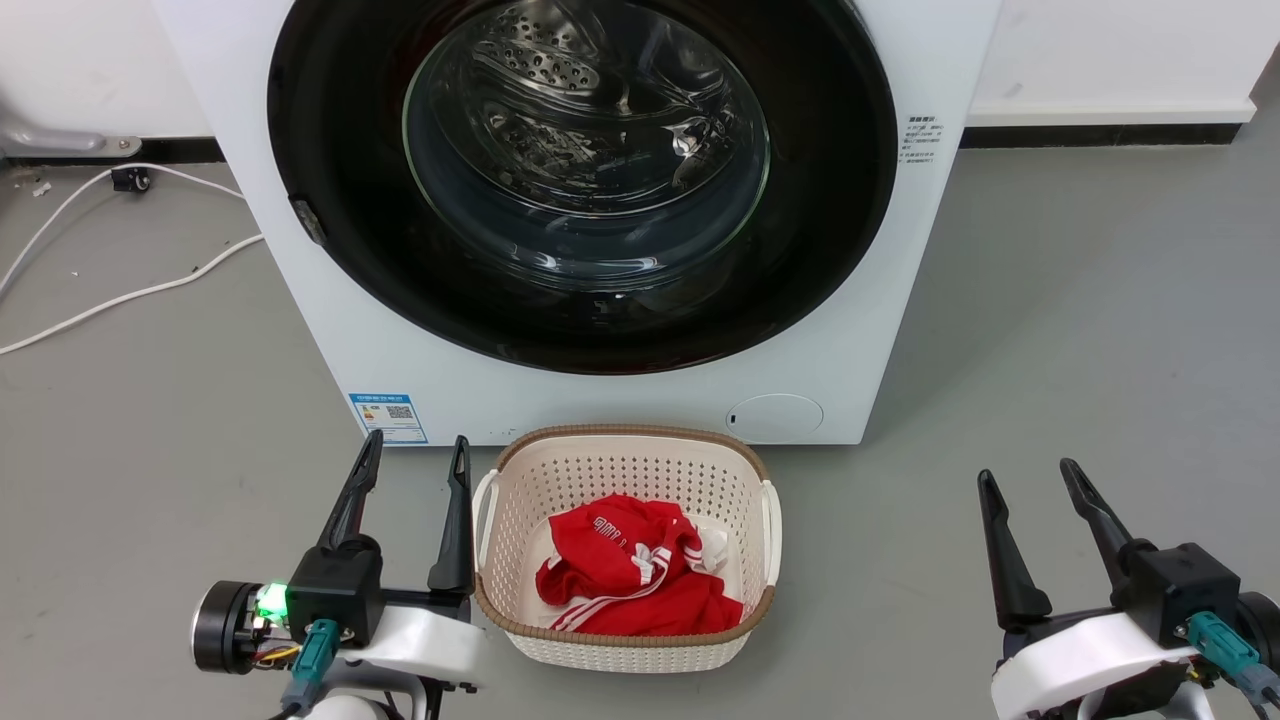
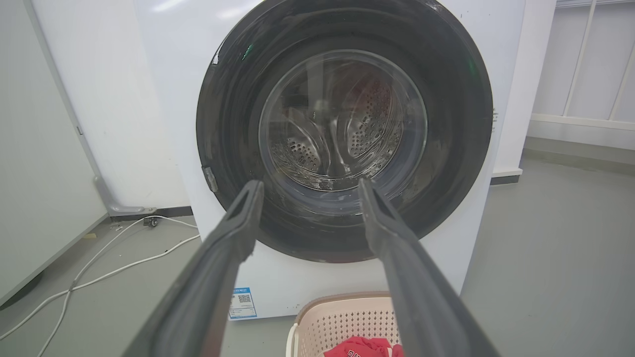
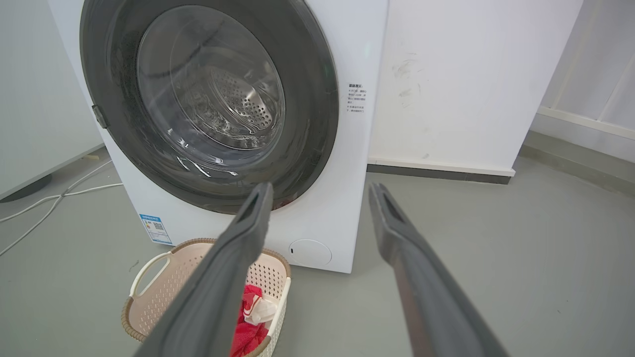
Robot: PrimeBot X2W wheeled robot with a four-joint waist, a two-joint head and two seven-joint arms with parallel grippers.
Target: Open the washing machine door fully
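The white washing machine (image 1: 880,330) stands ahead with its round glossy black door (image 1: 820,240) lying flush against the front, closed. Through the glass window the steel drum shows. A small latch tab (image 1: 308,221) sits on the door's left rim. My left gripper (image 1: 415,450) is open at the lower left, low and well short of the door, beside the basket. My right gripper (image 1: 1030,475) is open at the lower right, over bare floor. In the left wrist view the door (image 2: 233,134) fills the middle beyond the open left gripper (image 2: 307,186). From the right wrist, the door (image 3: 317,99) lies left of the open right gripper (image 3: 320,189).
A cream perforated basket (image 1: 620,465) holding a red garment (image 1: 630,580) stands on the grey floor right before the machine. White cables (image 1: 120,295) trail across the floor at the left. A white wall (image 3: 461,84) rises right of the machine.
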